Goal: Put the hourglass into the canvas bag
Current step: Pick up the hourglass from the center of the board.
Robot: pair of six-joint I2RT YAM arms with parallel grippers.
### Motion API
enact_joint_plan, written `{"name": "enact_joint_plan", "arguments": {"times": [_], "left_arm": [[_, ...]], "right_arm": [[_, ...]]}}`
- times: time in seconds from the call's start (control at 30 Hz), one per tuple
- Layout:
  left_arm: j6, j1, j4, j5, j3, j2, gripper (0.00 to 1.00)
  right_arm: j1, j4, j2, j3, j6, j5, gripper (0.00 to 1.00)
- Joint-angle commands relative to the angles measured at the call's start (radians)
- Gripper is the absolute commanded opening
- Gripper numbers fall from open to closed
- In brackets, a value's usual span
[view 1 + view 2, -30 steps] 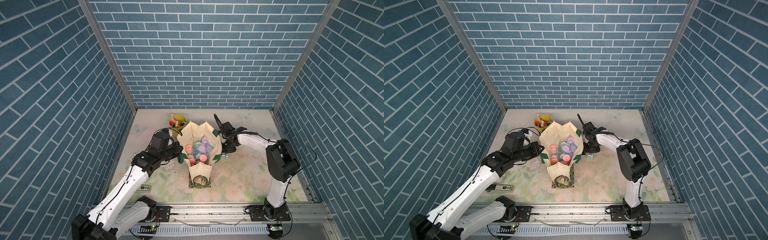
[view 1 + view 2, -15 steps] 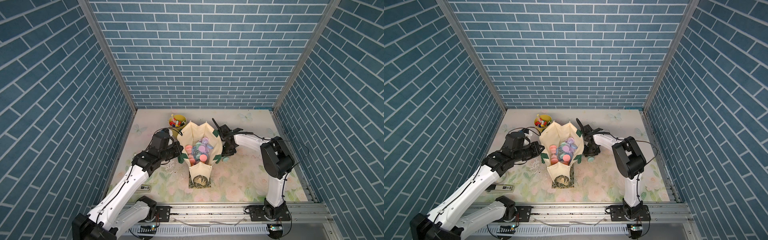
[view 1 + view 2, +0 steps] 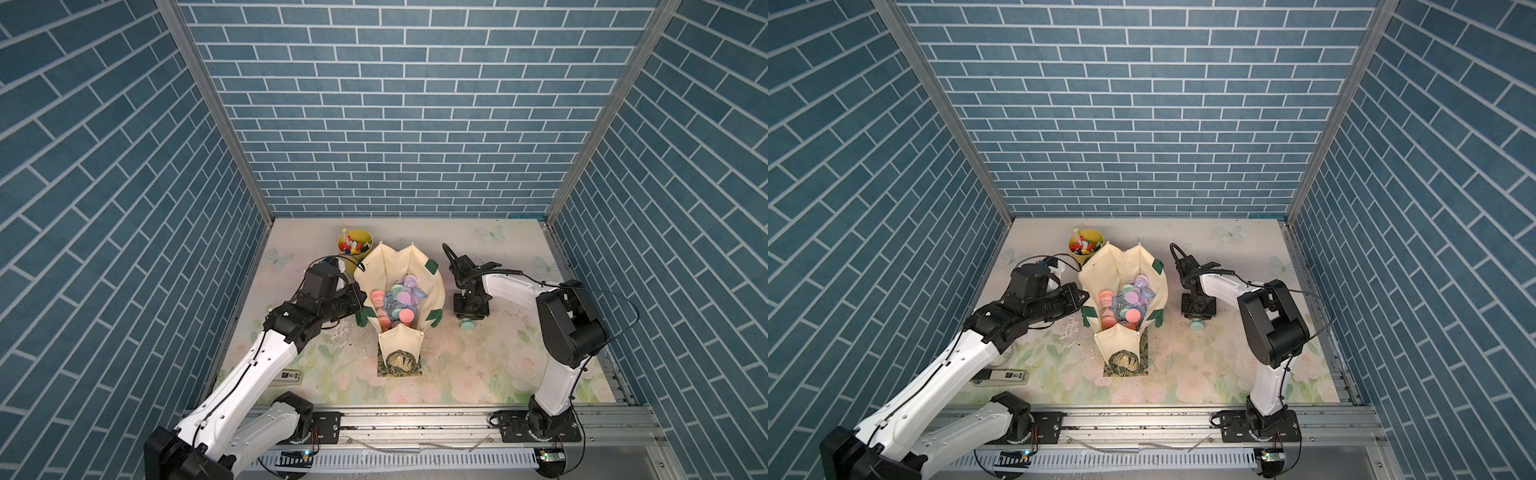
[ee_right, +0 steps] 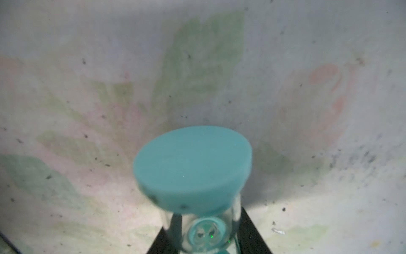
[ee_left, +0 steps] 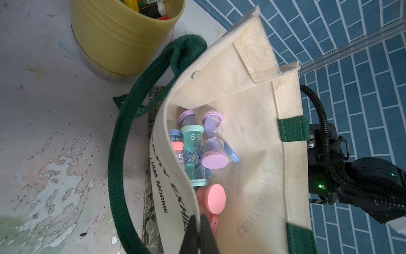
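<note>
The right gripper [image 4: 207,237] is clamped on the glass body of the teal-capped hourglass [image 4: 193,167], held between its fingers beside the cream canvas bag [image 3: 400,347]. The left gripper [image 5: 198,233] pinches the bag's rim.

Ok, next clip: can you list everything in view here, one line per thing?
cream canvas tote bag with dark green straps: one, cream, standing open mid-table
pastel plastic hourglasses: several, exact count hidden; pink, purple, teal, blue; piled inside the bag
teal-capped glass hourglass: one, teal, outside the bag on the right arm's side
yellow plastic cup of markers: one, yellow, behind the bag near the back wall
flat white strip with a dark label: one, white, on the mat beside the left arm
floral table mat: one, pale pink and green, covering the table
blue brick-pattern walls: three, blue, around the table
left gripper: one, black, shut on the bag's rim
right gripper: one, black, shut on the teal-capped hourglass
</note>
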Motion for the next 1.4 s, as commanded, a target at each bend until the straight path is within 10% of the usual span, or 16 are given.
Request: {"name": "enact_joint_plan", "arguments": {"times": [0.0,0.6,0.97,1.37], "left_arm": [[0.006,-0.003,0.001,0.009,-0.005,0.001,0.0],[0.003,-0.004,-0.008,0.003,-0.016,-0.011,0.06],[0.003,-0.003,-0.016,-0.008,-0.013,0.005,0.08],[0.0,-0.003,-0.014,-0.012,-0.02,-0.005,0.11]], "right_arm": [[0.001,-0.028,-0.009,-0.032,0.071,0.013,0.32],[0.002,-0.049,0.046,-0.018,0.094,0.013,0.34],[0.002,-0.034,0.01,-0.039,0.101,0.027,0.03],[0.003,0.053,-0.257,-0.158,0.115,0.049,0.0]]}}
